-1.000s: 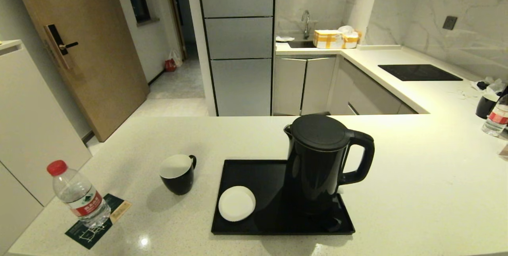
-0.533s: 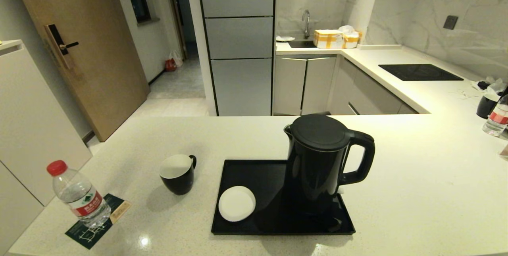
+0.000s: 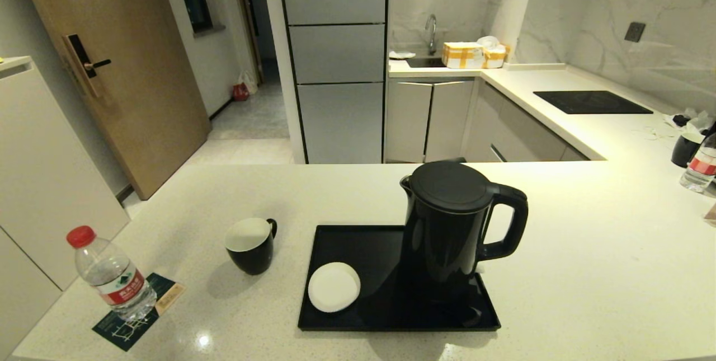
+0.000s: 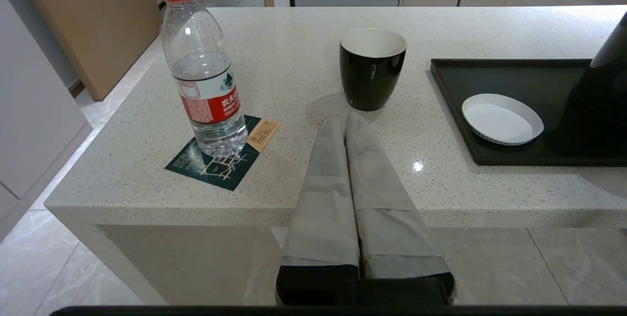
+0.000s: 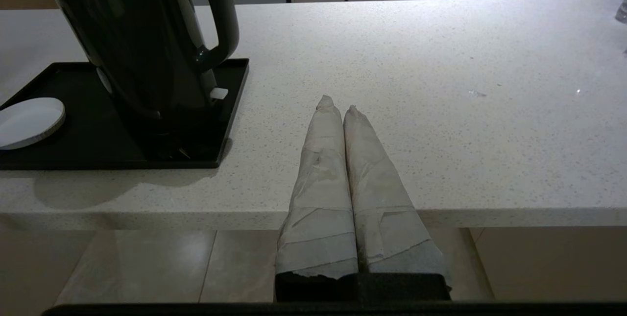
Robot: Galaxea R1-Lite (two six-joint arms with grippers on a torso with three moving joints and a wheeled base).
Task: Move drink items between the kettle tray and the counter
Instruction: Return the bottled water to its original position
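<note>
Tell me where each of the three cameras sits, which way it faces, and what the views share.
Head view: high, looking forward and down over the pale cream stone counter; no arm shows.
Left wrist view: behind the shut left gripper, facing the white-lined black mug and clear red-capped bottle.
Right wrist view: behind the shut right gripper, beside the tall black kettle.
Shared: all three show the white saucer on the glossy black tray.

Pale speckled counter, mug just beyond the left gripper, tray beside the right gripper, leaflet lay far left.
</note>
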